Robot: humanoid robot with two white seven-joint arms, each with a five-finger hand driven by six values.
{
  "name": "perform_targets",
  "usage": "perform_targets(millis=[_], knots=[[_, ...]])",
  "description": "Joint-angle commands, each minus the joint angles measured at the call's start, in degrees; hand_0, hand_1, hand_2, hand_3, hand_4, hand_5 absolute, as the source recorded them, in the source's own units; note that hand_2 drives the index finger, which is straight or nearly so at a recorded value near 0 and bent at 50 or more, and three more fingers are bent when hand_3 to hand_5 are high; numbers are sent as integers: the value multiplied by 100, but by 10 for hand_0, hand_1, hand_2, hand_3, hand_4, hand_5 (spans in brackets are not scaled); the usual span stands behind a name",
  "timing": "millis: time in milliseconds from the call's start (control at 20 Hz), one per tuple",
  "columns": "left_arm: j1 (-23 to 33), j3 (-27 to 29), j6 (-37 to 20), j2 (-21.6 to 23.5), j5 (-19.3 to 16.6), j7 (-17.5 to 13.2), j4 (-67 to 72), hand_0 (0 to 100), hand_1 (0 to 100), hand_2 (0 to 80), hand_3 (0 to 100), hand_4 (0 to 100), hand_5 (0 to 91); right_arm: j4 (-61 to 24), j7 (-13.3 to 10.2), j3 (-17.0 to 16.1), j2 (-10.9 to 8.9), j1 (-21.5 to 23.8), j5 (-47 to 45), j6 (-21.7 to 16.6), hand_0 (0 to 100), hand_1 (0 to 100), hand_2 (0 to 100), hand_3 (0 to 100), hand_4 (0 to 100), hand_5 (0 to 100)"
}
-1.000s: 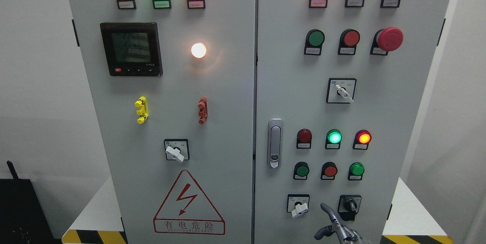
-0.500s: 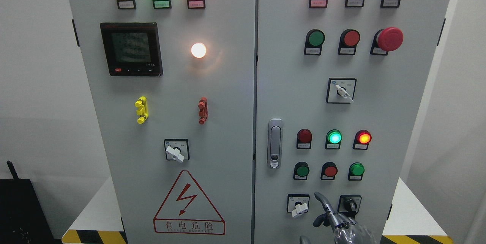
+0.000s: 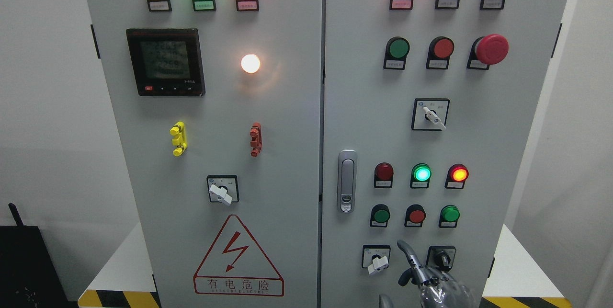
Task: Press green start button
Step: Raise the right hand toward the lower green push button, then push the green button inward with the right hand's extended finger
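Observation:
A grey control cabinet fills the view. On its right door a low row holds a green button (image 3: pixel 381 214), a red button (image 3: pixel 416 215) and another green button (image 3: pixel 450 213). Above them a green lamp (image 3: pixel 422 173) is lit between two red lamps. My right hand (image 3: pixel 417 272) comes up from the bottom edge, index finger (image 3: pixel 406 249) stretched upward and the other fingers curled, holding nothing. The fingertip is just below the button row, under the gap between the left green and the red button, touching none. The left hand is out of view.
A white-handled selector switch (image 3: pixel 376 257) is left of the finger and a black knob (image 3: pixel 441 258) right of it. A door latch (image 3: pixel 346 181) stands further left. Higher up are another green button (image 3: pixel 398 48), a red button (image 3: pixel 443 48) and a red emergency stop (image 3: pixel 492 49).
My right hand has risen from the bottom edge and shifted slightly left, bringing the index fingertip closer to the lower button row. The lamps and switches are unchanged.

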Motion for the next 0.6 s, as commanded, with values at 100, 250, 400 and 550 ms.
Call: perform_targets(millis=[100, 250, 400, 550], knots=[[0, 8, 8, 0, 0, -1, 0, 120, 556, 0, 0, 0, 0, 128, -37, 88, 7, -328, 277, 17, 508, 262, 0, 595, 612, 506], [0, 0, 8, 0, 0, -1, 0, 120, 556, 0, 0, 0, 0, 233, -29, 88, 7, -434, 286, 26, 505, 265, 0, 597, 614, 506], [0, 0, 8, 0, 0, -1, 0, 120, 556, 0, 0, 0, 0, 312, -29, 97, 7, -478, 304, 26, 504, 266, 0, 598, 612, 503], [0, 0, 8, 0, 0, -1, 0, 120, 556, 0, 0, 0, 0, 470, -29, 79, 16, -583, 312, 35, 503, 267, 0, 599, 611, 504]])
